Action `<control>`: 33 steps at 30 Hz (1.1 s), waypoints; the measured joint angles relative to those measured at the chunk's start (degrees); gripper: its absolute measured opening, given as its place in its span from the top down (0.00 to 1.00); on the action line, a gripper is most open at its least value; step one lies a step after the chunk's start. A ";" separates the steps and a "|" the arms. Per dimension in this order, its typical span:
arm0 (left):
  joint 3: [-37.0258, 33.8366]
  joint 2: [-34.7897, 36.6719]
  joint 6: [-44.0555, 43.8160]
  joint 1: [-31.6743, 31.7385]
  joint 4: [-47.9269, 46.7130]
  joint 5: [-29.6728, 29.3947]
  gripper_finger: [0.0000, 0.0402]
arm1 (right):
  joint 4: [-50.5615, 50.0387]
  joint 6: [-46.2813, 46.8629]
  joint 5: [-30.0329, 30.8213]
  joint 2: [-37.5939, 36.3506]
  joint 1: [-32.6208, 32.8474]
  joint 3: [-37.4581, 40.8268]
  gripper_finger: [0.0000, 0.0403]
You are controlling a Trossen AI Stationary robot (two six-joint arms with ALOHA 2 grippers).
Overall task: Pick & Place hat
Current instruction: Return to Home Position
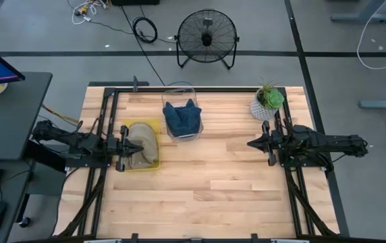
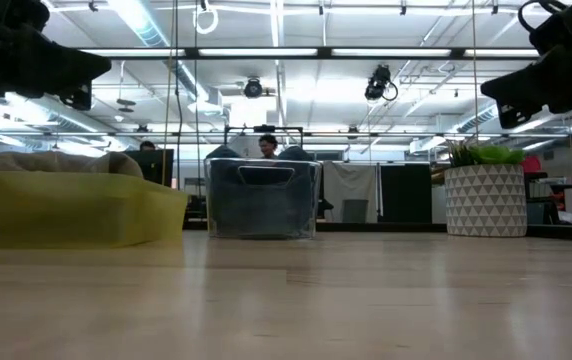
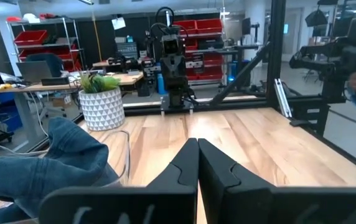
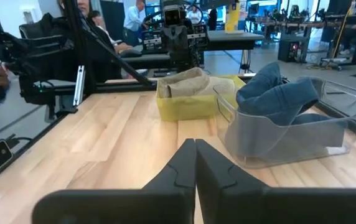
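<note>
A tan hat [image 1: 146, 138] lies in a yellow tray [image 1: 154, 123] on the table's left half, also visible in the right wrist view [image 4: 184, 81]. A blue denim hat [image 1: 181, 116] sits in a clear bin [image 1: 179, 88] at the far middle. My left gripper [image 1: 141, 146] hovers over the tan hat with fingers shut [image 3: 197, 146]; the low view shows it well above the tray [image 2: 76, 215]. My right gripper [image 1: 250, 143] is shut [image 4: 195, 146] and hangs raised over the table's right half, pointing toward the bins.
A potted plant in a white patterned pot [image 1: 267, 102] stands at the far right corner. A floor fan [image 1: 207, 37] sits beyond the far edge. Bare wood spreads across the middle and near side [image 1: 206, 189] between the two arms.
</note>
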State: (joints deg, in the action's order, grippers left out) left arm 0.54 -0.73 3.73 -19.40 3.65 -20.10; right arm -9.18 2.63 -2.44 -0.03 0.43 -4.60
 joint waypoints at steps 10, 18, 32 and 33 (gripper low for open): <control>-0.04 0.00 1.86 0.00 -0.15 -0.09 0.94 | 9.91 -0.86 -1.49 0.02 0.02 3.73 0.98; -0.07 0.00 1.84 0.00 0.07 -0.15 0.93 | 10.12 -0.68 -1.49 0.02 0.02 3.71 0.98; -0.13 0.00 1.79 0.00 0.34 -0.17 0.93 | 10.15 -1.61 -1.46 0.02 0.02 3.71 0.98; -0.13 0.00 1.79 0.00 0.36 -0.15 0.93 | 10.14 -1.61 -1.46 0.02 0.02 3.71 0.98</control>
State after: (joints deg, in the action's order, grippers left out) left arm 0.40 -0.73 5.52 -19.40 4.01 -20.25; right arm 0.96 1.02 -3.90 -0.01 0.45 -0.89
